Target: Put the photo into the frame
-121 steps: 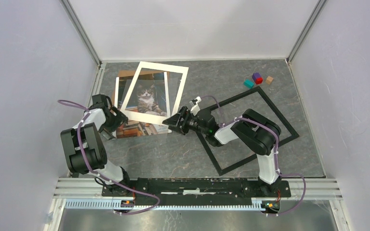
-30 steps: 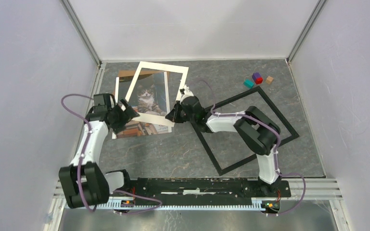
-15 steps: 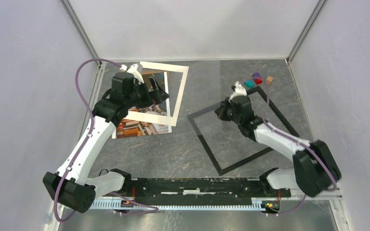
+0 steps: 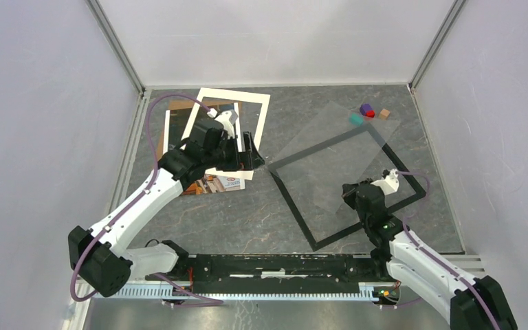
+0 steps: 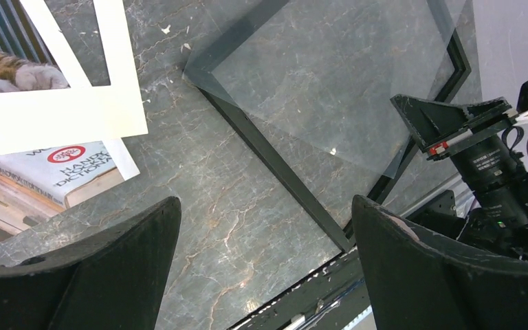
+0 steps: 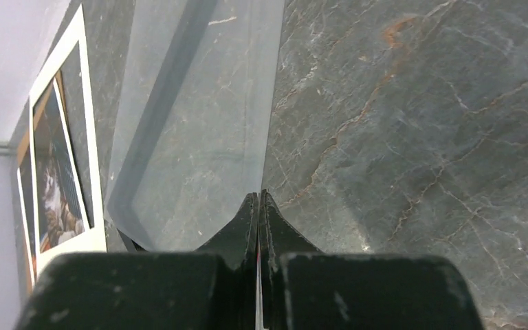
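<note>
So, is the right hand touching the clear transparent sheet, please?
Touching: the right wrist view shows the right hand shut on the clear sheet's edge.

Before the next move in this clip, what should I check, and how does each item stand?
Right gripper shut on the clear sheet: ok.
Left gripper open and empty: ok.
Frame opening uncovered: not ok, the sheet is over it.
Photo free to lift: not ok, the white mat lies on it.
Sheet clear of the coloured blocks: cannot tell.
</note>
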### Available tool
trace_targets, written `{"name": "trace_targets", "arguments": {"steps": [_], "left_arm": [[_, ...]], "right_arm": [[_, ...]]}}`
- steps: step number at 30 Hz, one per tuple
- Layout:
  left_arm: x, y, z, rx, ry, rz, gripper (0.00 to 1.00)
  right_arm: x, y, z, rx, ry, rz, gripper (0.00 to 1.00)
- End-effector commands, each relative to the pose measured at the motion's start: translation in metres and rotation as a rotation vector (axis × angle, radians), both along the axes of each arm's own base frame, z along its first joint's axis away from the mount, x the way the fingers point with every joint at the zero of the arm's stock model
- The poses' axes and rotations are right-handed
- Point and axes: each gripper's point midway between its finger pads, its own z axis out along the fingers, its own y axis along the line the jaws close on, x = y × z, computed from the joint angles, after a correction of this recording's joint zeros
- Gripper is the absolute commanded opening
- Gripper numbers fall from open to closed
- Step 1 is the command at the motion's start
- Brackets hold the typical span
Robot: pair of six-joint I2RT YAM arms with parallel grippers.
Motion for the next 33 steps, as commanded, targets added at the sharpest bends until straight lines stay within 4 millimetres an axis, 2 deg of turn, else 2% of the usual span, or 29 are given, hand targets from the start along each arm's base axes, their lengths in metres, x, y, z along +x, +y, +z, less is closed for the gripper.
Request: {"name": "trace_targets", "arguments": {"steps": [1, 4, 7, 11, 16, 19, 22, 25, 27, 30, 33], "left_arm": [[0.012, -0.006, 0.017, -0.01, -0.097, -0.025, 1.0], [0.015, -0.008, 0.007, -0.001, -0.078, -0.025, 1.0], [0.015, -0.01, -0.001, -0.001, -0.056, -0.03, 1.0], [0.017, -0.013, -0.008, 0.006, -0.04, -0.044, 1.0], [0.02, -0.019, -0.02, 0.002, 0.002, -0.048, 1.0], [0.021, -0.022, -0.027, -0.001, 0.029, -0.047, 1.0], [0.023, -0.022, -0.032, 0.007, 0.041, -0.041, 1.0], [0.024, -0.021, -0.026, 0.017, 0.04, -0.038, 1.0], [0.025, -0.022, -0.02, 0.005, 0.03, -0.039, 1.0], [0.027, -0.025, -0.015, -0.009, 0.022, -0.042, 1.0], [0.029, -0.027, -0.015, -0.007, 0.02, -0.05, 1.0]], "right_arm": [[0.006, -0.015, 0.013, 0.051, -0.091, -0.114, 0.0], [0.005, -0.011, 0.011, 0.067, -0.087, -0.099, 0.0], [0.006, 0.001, 0.013, 0.077, -0.106, -0.029, 0.0], [0.007, 0.016, 0.015, 0.044, -0.157, 0.088, 0.21], [0.01, 0.031, 0.01, -0.036, -0.144, 0.216, 0.27], [0.015, 0.027, 0.011, -0.055, -0.171, 0.208, 0.21], [0.02, 0.022, 0.014, -0.035, -0.167, 0.174, 0.0], [0.02, 0.017, 0.016, -0.017, -0.085, 0.119, 0.0], [0.009, 0.006, 0.006, 0.005, 0.016, 0.042, 0.0], [0.003, 0.004, 0.004, 0.079, 0.027, -0.001, 0.0], [-0.005, 0.007, -0.008, 0.137, 0.077, -0.018, 0.0]]}}
